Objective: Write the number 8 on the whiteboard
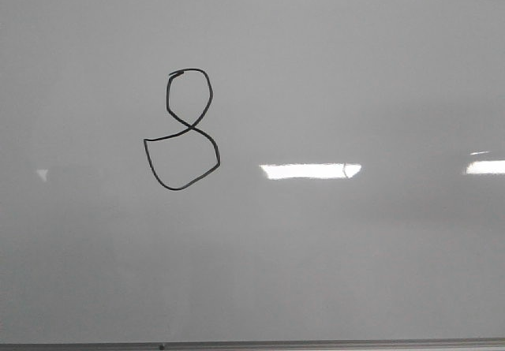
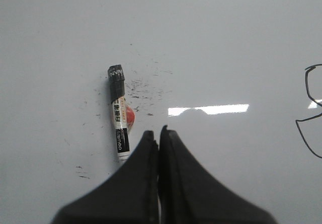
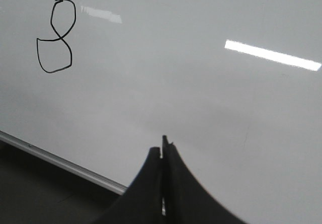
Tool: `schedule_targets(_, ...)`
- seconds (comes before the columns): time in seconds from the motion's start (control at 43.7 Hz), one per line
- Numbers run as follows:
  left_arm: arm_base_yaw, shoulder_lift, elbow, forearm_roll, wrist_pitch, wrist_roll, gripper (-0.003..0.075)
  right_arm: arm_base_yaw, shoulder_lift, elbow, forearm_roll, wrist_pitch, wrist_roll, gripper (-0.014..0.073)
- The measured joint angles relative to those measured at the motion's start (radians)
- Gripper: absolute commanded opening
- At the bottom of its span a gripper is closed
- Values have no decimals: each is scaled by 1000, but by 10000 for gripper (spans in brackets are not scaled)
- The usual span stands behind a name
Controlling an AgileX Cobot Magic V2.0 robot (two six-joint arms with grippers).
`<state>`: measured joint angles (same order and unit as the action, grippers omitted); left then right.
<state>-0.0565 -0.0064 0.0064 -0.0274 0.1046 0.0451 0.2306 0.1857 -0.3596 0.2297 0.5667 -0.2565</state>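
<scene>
A black hand-drawn number 8 [image 1: 182, 128] stands on the whiteboard [image 1: 355, 256], left of the middle in the front view. It also shows in the right wrist view [image 3: 55, 36], and part of it at the edge of the left wrist view [image 2: 311, 110]. A capped marker [image 2: 118, 113] lies flat on the board [image 2: 226, 58] just beside my left gripper [image 2: 157, 132], which is shut and empty. My right gripper [image 3: 162, 147] is shut and empty over the board [image 3: 201, 98], far from the 8. Neither gripper shows in the front view.
Small black ink specks [image 2: 143, 90] dot the board around the marker. A small red object [image 2: 130, 116] shows beside the marker. The board's grey frame edge [image 3: 60, 159] runs near my right gripper, with a dark surface [image 3: 35, 189] beyond it; the frame edge also shows in the front view [image 1: 316, 343].
</scene>
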Motion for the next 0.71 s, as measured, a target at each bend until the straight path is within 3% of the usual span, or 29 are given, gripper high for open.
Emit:
schedule_targets(0.252, 0, 0, 0, 0, 0, -2, -21, -2, 0, 30, -38, -34, 0, -69)
schedule_targets(0.549, 0, 0, 0, 0, 0, -2, -21, -116, -67, 255, -88, -381, 33, -69)
schedule_targets(0.709, 0, 0, 0, 0, 0, -2, -21, -189, -138, 349, -126, -425, 143, -69)
